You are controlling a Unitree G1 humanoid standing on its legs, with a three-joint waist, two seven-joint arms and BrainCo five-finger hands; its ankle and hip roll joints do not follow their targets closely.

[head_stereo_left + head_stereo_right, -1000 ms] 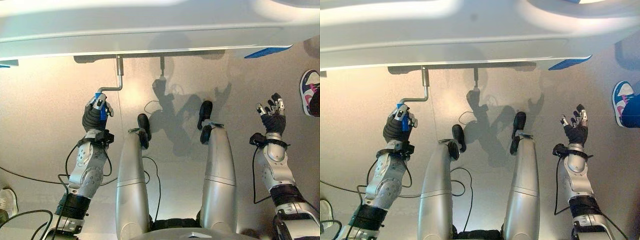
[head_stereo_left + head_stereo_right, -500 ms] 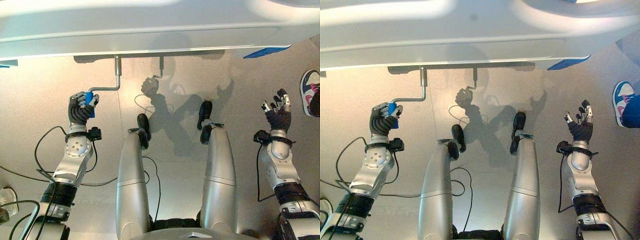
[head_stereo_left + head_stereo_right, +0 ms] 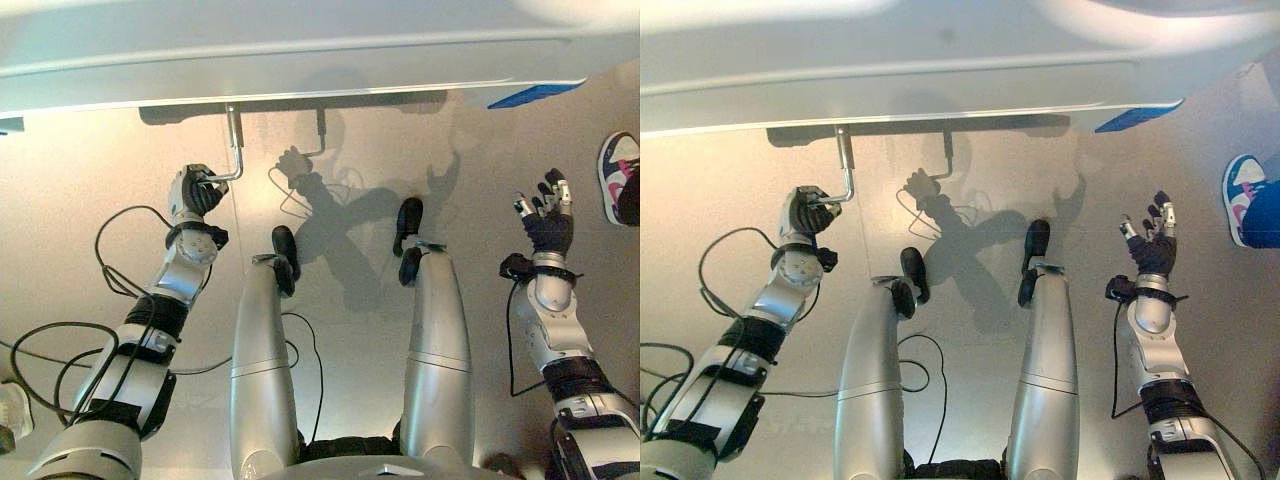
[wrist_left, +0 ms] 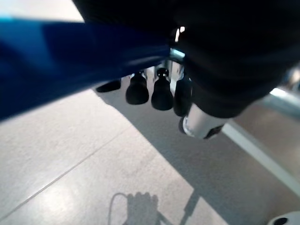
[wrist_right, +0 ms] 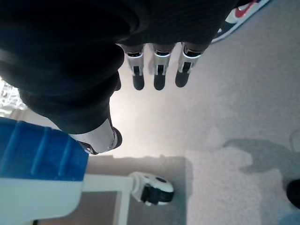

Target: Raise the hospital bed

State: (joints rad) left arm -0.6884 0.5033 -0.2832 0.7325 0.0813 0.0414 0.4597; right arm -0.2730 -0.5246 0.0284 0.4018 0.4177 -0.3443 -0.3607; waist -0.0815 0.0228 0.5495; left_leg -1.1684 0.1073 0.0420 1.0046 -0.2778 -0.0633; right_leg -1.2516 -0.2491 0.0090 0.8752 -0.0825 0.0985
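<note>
The hospital bed's pale foot end spans the far side of the eye views. A metal crank hangs from its underside and bends toward my left. My left hand is shut on the crank's handle close under the bed edge. In the left wrist view the blue handle runs through the curled fingers. Off to the right my right hand is raised above the floor, open with fingers spread and holding nothing. Its straight fingers show in the right wrist view.
The crank's shadow falls on the floor to the right of the crank. A blue corner bumper marks the bed's right corner, with a caster wheel below it. A person's shoe stands at the far right.
My left hand has swung the crank handle out to the left, then back in and down toward the floor. The right hand has barely shifted.
</note>
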